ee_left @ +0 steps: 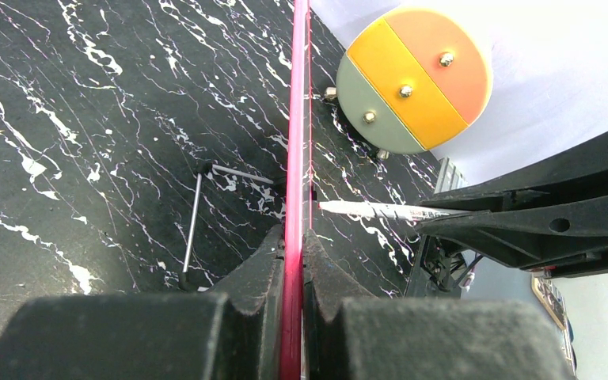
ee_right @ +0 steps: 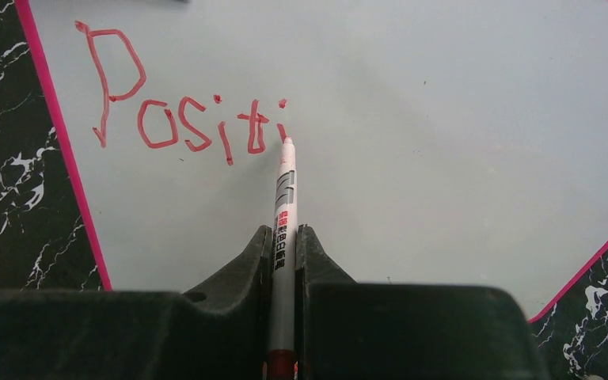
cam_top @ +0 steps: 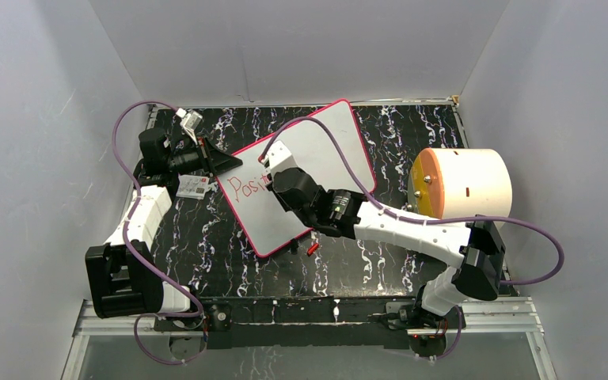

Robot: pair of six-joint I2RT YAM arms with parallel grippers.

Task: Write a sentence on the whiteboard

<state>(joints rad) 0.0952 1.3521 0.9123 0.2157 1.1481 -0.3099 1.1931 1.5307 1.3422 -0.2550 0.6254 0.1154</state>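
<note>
Pinched the marker (ee_right: 286, 178) in the right gripper (ee_right: 284, 231), tip on the mid-table whiteboard (ee_right: 443, 158) just after "Positi" of the sentence (ee_right: 182, 131), clamped the board's pink edge at 9 o'clock in the left gripper (ee_left: 294, 237) — likely risked a skewed, smeared next letter from a slipping clamp or dragging tip — saw no container.

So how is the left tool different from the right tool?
The left tool pinches the pink edge of the whiteboard; the right tool pinches a marker. The left tool sits at the board's side, while the right tool is over its white face, with the marker tip by the red letters "Positi". Both are black and shut tight on something.
</note>
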